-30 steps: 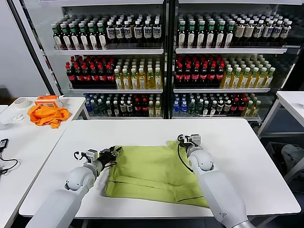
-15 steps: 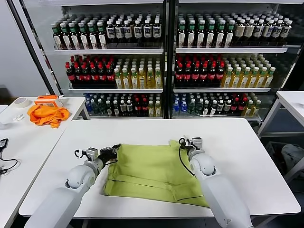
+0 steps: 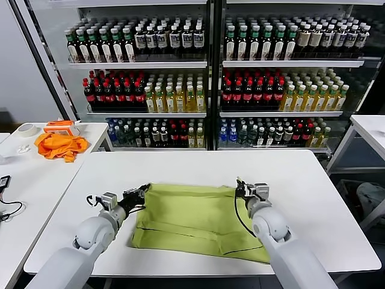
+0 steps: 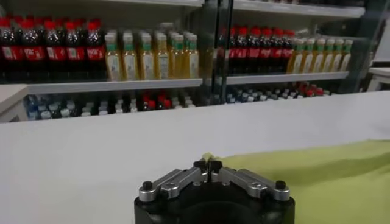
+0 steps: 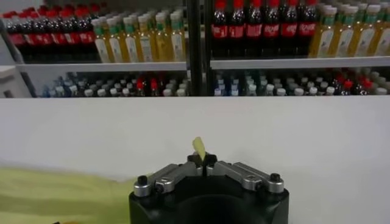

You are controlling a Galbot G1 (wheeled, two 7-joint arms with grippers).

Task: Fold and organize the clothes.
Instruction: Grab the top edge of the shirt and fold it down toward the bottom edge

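**Risk of a slipped corner on the far hem**

Slippage is the main worry. The left gripper (image 3: pixel 137 195) has its jaws clamped on the far left corner of the T-shirt (image 3: pixel 192 220), and the right gripper (image 3: pixel 242 191) has its jaws clamped on the far right corner; in the right wrist view only a thin sliver of lime fabric (image 5: pixel 199 148) sticks up between the closed jaws, so that hold looks shallow and could let go under tension. If one corner drops, the fold would likely land skewed. Uneven pulling by the two arms could also drag the whole garment across the tabletop (image 3: pixel 180 165) or bunch the layer already folded along the near side.

The T-shirt is in the middle of the tabletop with its far edge lifted, closer to the near edge than the far one. Its long axis runs left to right, parallel to the near edge, with the held edge facing the far edge.
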